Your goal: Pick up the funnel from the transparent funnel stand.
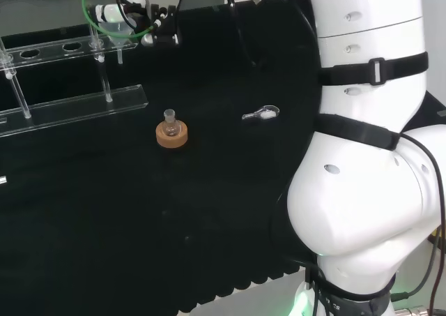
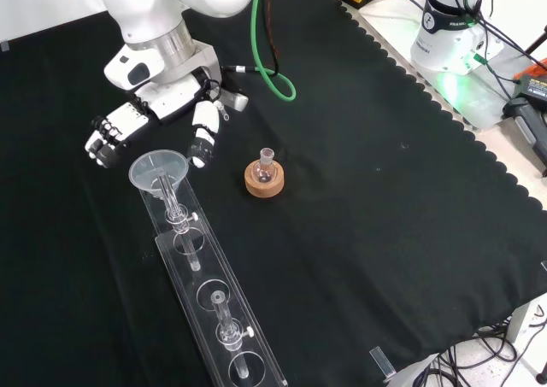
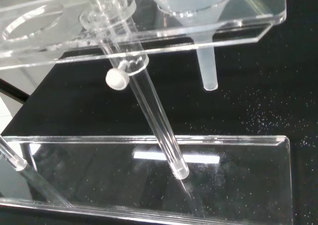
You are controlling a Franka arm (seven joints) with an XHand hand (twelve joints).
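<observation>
Hand (image 2: pixel 158 114) hanging above the cloth (image 2: pixel 385 233) at the far end of the stand (image 2: pixel 214 306) in the front view, fingers (image 2: pixel 202 139) spread and slack, clasping nothing. One white finger reaching down just right of the funnel (image 2: pixel 158 170); black-tipped fingers off to its left; contact with the rim hard to tell. In the head view, hand (image 1: pixel 157 16) at top, over the stand's right end (image 1: pixel 77 47).

Funnel seated in the end hole of the stand's upper shelf, wide mouth up, stem pointing down through the hole. From the wrist, funnel (image 3: pixel 198 16) cone resting in the shelf (image 3: pixel 149 31), stem end hanging clear above the base plate (image 3: pixel 238 180). Clear post (image 3: pixel 149 106) with a white screw (image 3: pixel 118 79) just beside it.

Cork ring (image 2: pixel 263 179) bearing a small flask (image 2: pixel 265 167) right of the funnel in the front view, apart from the stand. Small clear item (image 1: pixel 261 113) lying on the cloth further right in the head view. Green cable (image 2: pixel 261 37) looping behind the hand.

No legible writing on funnel, stand or flask.
</observation>
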